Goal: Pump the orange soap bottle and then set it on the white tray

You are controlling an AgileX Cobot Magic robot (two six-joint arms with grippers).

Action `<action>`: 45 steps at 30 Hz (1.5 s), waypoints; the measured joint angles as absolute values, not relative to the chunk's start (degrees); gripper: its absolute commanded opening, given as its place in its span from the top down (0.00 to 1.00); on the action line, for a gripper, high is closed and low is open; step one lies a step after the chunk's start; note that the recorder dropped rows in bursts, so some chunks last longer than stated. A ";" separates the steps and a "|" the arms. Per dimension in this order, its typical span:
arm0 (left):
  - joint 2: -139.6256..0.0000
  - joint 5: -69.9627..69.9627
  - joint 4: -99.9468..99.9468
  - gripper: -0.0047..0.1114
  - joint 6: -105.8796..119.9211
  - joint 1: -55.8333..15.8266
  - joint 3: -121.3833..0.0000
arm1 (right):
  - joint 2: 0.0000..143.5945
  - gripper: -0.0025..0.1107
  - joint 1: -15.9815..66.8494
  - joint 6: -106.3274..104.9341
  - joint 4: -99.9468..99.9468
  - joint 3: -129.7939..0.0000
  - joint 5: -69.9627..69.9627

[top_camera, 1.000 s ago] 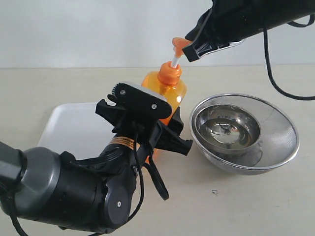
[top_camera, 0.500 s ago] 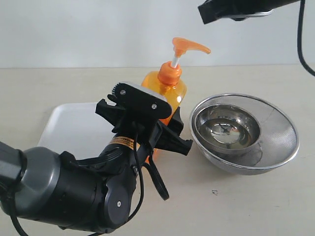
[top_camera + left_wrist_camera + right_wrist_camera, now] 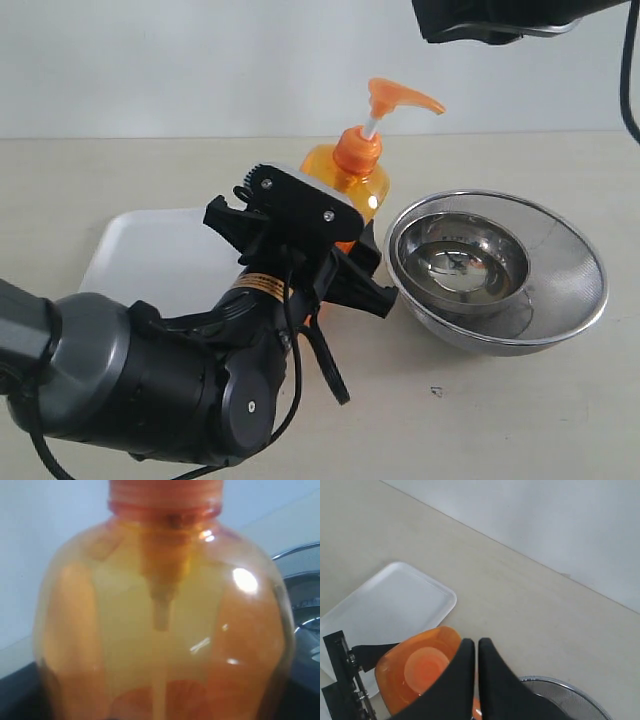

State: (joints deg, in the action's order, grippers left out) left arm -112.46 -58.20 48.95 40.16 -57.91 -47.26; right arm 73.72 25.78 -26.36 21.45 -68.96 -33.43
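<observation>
Orange all over the left wrist view. Gripping the orange soap bottle [image 3: 352, 182] round its belly with the left gripper [image 3: 335, 245], jaws spread to its width. Standing near upright between the white tray [image 3: 150, 250] and the nested steel bowls [image 3: 572, 292], just beside both, not on the tray; base hidden behind the arm. Hovering above the pump head [image 3: 400, 98] with the right gripper [image 3: 476, 655], clear of it, fingers pressed almost together on nothing.

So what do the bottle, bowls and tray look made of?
The bottle looks like glossy translucent orange plastic; its tube shows through. The bowls look like polished metal, probably steel, with mirror reflections. The tray is smooth white, likely plastic.
</observation>
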 measured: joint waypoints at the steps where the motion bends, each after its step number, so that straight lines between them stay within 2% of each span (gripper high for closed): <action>1: -112.46 -58.04 48.95 0.92 40.54 -57.91 -47.31 | 73.72 0.98 25.78 -26.36 21.45 -68.96 -33.43; 24: -113.00 -57.20 50.60 0.92 42.64 -57.91 -49.01 | 78.63 0.98 25.78 -25.32 17.51 -68.96 -31.31; 41: -113.00 -57.20 50.49 0.92 42.74 -57.91 -49.01 | 78.63 0.98 25.78 -25.23 17.37 -68.96 -38.67; 45: -113.00 -57.20 50.49 0.92 42.74 -57.91 -49.01 | 74.58 0.98 25.78 -24.80 17.04 -68.96 -37.76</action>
